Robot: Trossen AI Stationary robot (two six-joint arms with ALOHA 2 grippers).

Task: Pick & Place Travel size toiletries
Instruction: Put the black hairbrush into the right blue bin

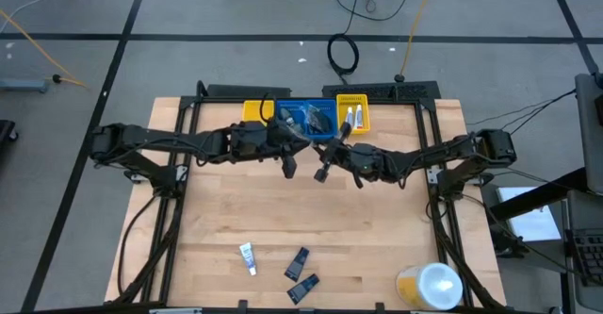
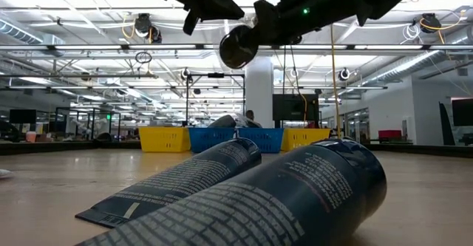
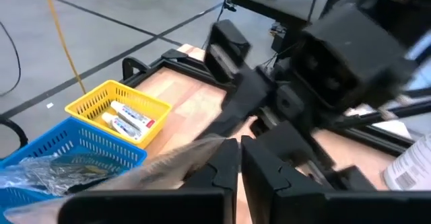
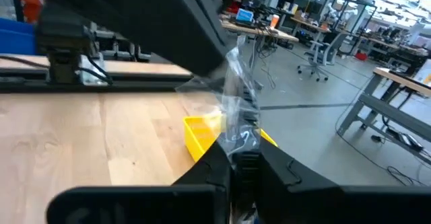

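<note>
From above, you have both arms meeting mid-table just near of the blue bin [image 1: 306, 118]: the left gripper [image 1: 289, 168] and right gripper [image 1: 321, 173] are both nearly closed. A white tube [image 1: 248, 256] and two dark packets [image 1: 299, 261] lie on the near edge. At table height, a round dark part of the right gripper hangs overhead. Your left wrist shows clenched fingers [image 3: 222, 173], probably pinching clear wrap. Your right wrist shows a clear plastic bag [image 4: 240, 120] clamped upright, seemingly for handover
</note>
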